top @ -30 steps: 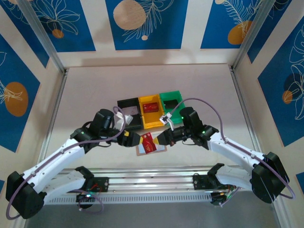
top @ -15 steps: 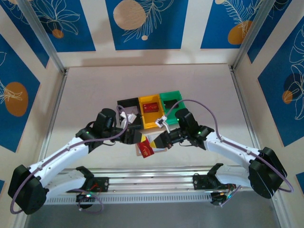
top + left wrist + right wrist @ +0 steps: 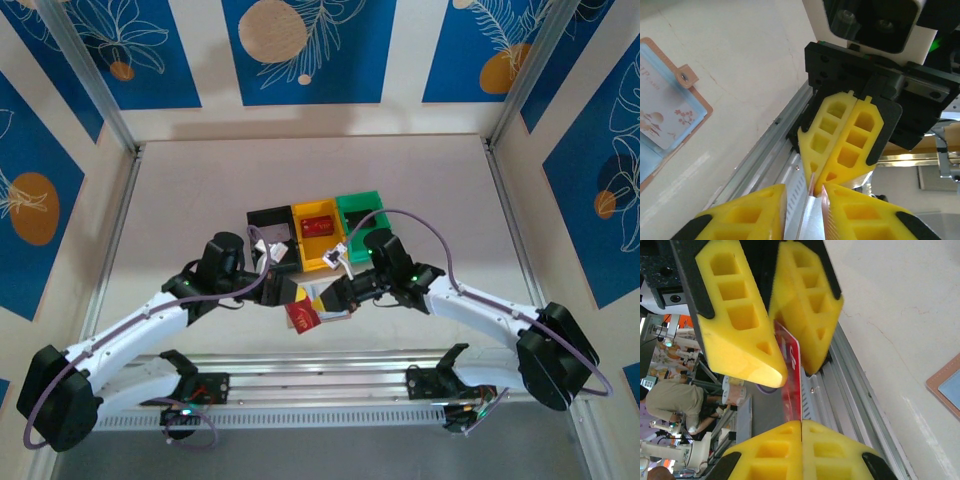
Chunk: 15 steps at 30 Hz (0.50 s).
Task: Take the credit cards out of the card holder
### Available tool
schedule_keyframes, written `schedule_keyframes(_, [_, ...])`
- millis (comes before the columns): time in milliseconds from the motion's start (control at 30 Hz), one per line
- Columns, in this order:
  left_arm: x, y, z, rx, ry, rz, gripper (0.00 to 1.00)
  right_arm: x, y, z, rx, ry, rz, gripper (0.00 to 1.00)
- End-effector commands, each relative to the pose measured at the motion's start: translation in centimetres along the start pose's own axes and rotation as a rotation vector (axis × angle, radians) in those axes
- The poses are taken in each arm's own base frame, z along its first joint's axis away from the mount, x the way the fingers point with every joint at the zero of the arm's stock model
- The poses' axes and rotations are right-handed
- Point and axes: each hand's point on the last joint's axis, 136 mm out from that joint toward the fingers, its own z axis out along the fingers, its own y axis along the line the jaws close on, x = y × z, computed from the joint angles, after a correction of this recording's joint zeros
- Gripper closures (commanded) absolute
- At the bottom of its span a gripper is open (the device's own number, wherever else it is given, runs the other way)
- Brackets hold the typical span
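Up and to the left of the left pincer (image 3: 805, 192), the pale blue card (image 3: 662, 107) in the open card holder (image 3: 688, 78) bears large letters ending in "IP", cut by the picture's edge; the small line beneath is illegible. The dark red card (image 3: 792, 370) above the right pincer (image 3: 801, 427) carries pale marks, unreadable.

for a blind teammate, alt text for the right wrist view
A dark red credit card, clamped in the right gripper's yellow jaws below, reaches up between the left gripper's jaws. The card holder's corner lies at right.
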Motion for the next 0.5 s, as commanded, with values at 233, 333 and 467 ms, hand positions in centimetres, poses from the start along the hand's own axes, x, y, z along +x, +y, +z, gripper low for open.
schedule_keyframes(233, [0.0, -0.7, -0.4, 0.038, -0.007, 0.031, 1.0, -0.8, 0.3, 0.1, 0.018, -0.011, -0.004, 1.0])
schedule_keyframes(333, [0.0, -0.4, -0.4, 0.021, -0.017, 0.031, 1.0, -1.2, -0.3, -0.3, 0.068, -0.043, 0.001, 1.0])
schedule_keyframes(467, [-0.5, -0.2, -0.7, -0.002, -0.058, 0.051, 1.0, -1.7, -1.2, -1.3, 0.131, -0.113, 0.015, 0.9])
